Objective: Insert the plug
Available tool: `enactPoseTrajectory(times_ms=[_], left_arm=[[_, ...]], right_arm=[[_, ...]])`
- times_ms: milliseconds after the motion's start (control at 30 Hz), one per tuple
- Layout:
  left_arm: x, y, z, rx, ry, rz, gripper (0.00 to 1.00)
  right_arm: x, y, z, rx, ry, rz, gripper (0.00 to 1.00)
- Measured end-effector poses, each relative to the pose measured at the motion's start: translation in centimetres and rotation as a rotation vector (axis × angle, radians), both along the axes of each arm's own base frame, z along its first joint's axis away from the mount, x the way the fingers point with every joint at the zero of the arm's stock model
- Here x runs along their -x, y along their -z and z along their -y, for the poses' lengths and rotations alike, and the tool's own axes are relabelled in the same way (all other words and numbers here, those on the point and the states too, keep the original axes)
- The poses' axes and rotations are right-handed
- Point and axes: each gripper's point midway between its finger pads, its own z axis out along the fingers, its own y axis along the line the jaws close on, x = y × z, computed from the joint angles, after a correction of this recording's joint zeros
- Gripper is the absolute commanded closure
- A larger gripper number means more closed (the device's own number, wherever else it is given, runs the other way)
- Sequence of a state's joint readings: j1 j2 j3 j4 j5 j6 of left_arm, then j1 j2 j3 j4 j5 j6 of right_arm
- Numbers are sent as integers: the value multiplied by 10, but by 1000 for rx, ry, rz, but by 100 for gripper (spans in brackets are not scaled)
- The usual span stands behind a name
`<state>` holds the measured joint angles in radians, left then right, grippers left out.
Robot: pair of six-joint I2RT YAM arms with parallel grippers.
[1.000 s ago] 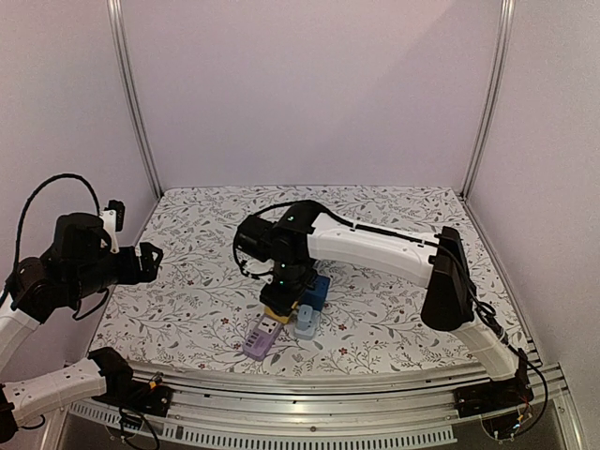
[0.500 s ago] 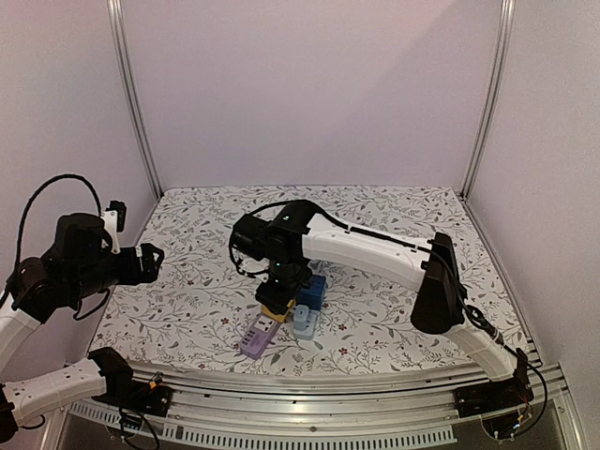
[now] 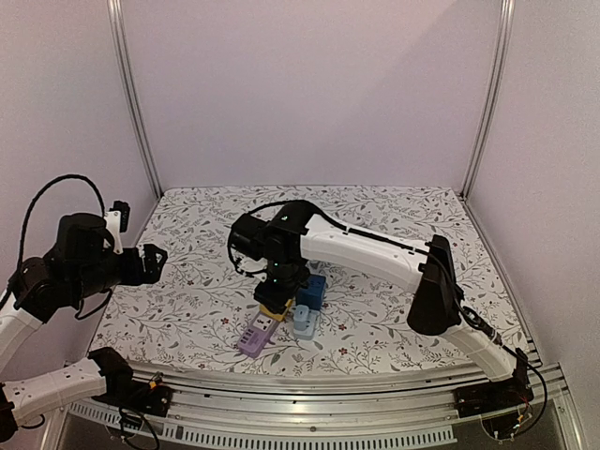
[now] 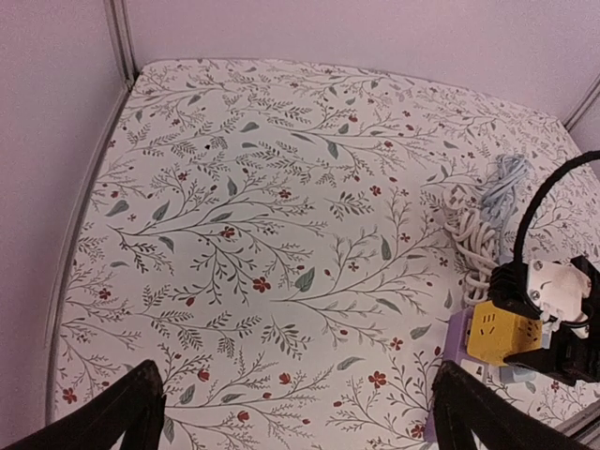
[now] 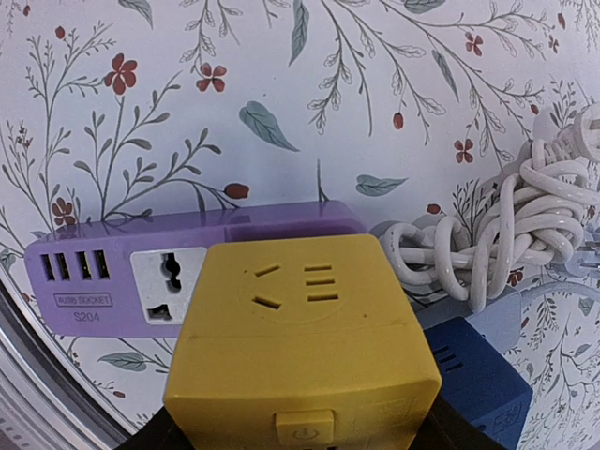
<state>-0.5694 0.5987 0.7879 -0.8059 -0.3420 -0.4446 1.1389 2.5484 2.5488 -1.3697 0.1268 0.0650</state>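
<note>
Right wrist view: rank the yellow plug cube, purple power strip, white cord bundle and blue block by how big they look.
1. yellow plug cube, though it sits nearest the camera.
2. purple power strip and white cord bundle: about alike; the strip is partly hidden.
3. blue block, partly out of frame.

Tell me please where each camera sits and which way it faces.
Top external: high behind the bases, looking down at the table; both arms show.
Left wrist: raised at the left, facing right across the table to the yellow adapter; its open fingers show.
Right wrist: just above the purple power strip, looking down; the held adapter fills its lower middle.
All three share the adapter and strip.
</note>
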Motion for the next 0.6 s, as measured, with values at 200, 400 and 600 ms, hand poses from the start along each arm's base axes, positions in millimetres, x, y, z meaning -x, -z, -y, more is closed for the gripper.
enactPoseTrajectory(times_ms=[200, 400, 600], left_arm=[[-1, 3, 3, -5, 13, -13, 0], [-1, 4, 3, -6, 15, -14, 0], [-1, 3, 3, -4, 15, -12, 0]], right_arm=[[-3, -2, -3, -8, 5, 15, 42], [-6, -4, -2, -8, 9, 35, 25], [-13, -3, 4, 19, 20, 66, 14]])
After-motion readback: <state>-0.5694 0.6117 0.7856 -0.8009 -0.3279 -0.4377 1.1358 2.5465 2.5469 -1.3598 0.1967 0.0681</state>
